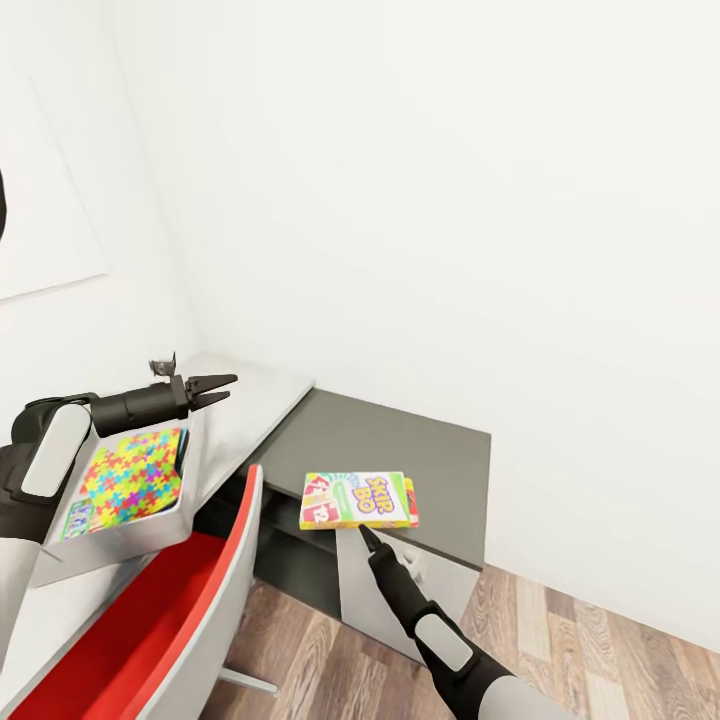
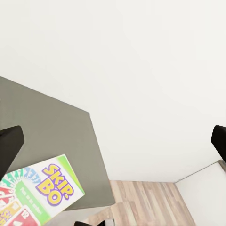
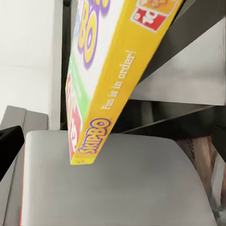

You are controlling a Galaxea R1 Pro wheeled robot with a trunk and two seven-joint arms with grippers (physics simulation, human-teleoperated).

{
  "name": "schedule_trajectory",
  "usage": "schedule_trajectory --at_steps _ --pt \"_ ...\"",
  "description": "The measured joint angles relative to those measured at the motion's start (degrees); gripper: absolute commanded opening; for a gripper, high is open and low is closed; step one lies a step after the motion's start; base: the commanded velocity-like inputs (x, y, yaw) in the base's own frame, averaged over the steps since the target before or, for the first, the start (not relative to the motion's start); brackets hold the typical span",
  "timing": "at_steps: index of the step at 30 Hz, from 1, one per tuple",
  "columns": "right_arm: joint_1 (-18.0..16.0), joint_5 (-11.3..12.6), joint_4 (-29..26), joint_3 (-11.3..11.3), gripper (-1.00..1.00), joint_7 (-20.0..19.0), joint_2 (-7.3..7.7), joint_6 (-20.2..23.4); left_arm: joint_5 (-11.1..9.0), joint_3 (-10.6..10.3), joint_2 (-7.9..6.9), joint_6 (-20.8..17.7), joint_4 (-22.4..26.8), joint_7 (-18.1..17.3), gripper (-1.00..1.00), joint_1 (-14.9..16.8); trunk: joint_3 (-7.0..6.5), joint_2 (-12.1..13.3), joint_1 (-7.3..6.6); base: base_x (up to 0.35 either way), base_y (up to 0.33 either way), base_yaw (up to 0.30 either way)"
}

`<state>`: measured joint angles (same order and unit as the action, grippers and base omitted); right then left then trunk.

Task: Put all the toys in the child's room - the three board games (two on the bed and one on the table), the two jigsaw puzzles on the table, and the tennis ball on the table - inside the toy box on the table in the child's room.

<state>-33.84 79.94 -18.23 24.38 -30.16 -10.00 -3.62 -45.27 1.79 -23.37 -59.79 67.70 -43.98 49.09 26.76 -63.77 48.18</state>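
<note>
Left end effector (image 1: pixel 222 388): fingers parted, nothing between them; it hangs over the pale desk (image 1: pixel 255 390), pointing toward the dark cabinet top (image 1: pixel 400 440).
Toy box (image 1: pixel 160 512): light grey tray on the pale desk, just below and behind the left end effector, partly covered by the left forearm.
Jigsaw puzzle (image 1: pixel 130 478): flat multicoloured square lying inside the toy box, under the left arm.
Other item in the box: a strip of blue cartoon art (image 1: pixel 78 518) shows at the near edge beside the puzzle; too little is visible to tell what it is.
Red chair (image 1: pixel 150 630): below the toy box, its back edge rising between the two arms.
Board game (image 1: pixel 358 499): the yellow-green box with the letters "SKIP BO", lying roughly level at the front edge of the dark cabinet top, directly ahead of the right end effector. In the left wrist view the same box (image 2: pixel 40 193) lies ahead and low; in the right wrist view its yellow edge (image 3: pixel 110 89) runs away from the camera.
Right end effector (image 1: pixel 366 533): its open fingers are short of the near edge of the board game, not touching it.
Floor (image 1: pixel 560 640): wood planks beside the right arm.
</note>
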Motion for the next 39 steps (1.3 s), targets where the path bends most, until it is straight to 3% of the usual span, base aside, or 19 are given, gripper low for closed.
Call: schedule_trajectory --at_steps 7,20,39 --pt "0.0 0.0 -0.2 0.0 1.0 0.3 0.0 -1.2 0.0 0.0 0.0 0.0 0.0 0.0 1.0 0.0 1.26 -2.8 1.54 0.0 0.0 0.0" --pt "-0.1 -2.5 -1.3 0.0 1.0 1.4 0.0 -1.9 0.0 -0.1 0.03 0.0 0.0 0.0 1.0 0.0 1.26 -2.8 1.54 0.0 0.0 0.0" --pt "-0.1 -2.9 -1.4 0.0 1.0 1.5 0.0 -1.9 0.0 0.0 0.09 0.0 0.0 0.0 1.0 -0.1 1.26 -2.8 1.54 -0.022 0.062 0.0"
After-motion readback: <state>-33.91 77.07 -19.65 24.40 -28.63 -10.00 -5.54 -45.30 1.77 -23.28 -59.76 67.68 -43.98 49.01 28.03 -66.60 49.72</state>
